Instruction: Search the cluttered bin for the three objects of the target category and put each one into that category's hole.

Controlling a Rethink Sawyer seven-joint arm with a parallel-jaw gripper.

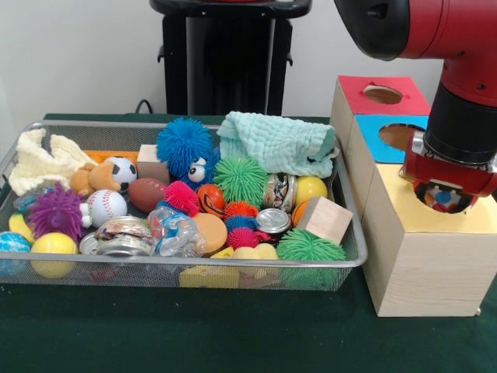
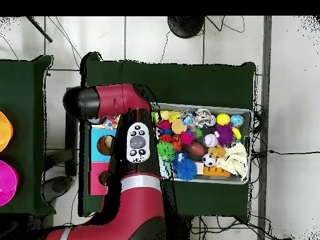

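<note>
The wire mesh bin [image 1: 194,263] lies on the green table, full of mixed toys; it also shows in the overhead view [image 2: 250,147]. The yellow-topped wooden box [image 1: 423,260] stands right of it, nearest the camera. My gripper [image 1: 443,197] reaches down into the hole in the yellow top and hides part of it. Something round with blue, red and yellow patches shows at the gripper's underside; I cannot tell whether it is held. In the overhead view the arm [image 2: 137,145] covers that box.
The blue-topped box [image 1: 371,134] and the red-topped box [image 1: 359,87] stand behind the yellow one, holes showing. The bin holds a blue fuzzy ball [image 1: 184,146], a green spiky ball [image 1: 240,179], a pale green cloth [image 1: 276,144], a baseball [image 1: 105,206] and a wooden cube [image 1: 324,219].
</note>
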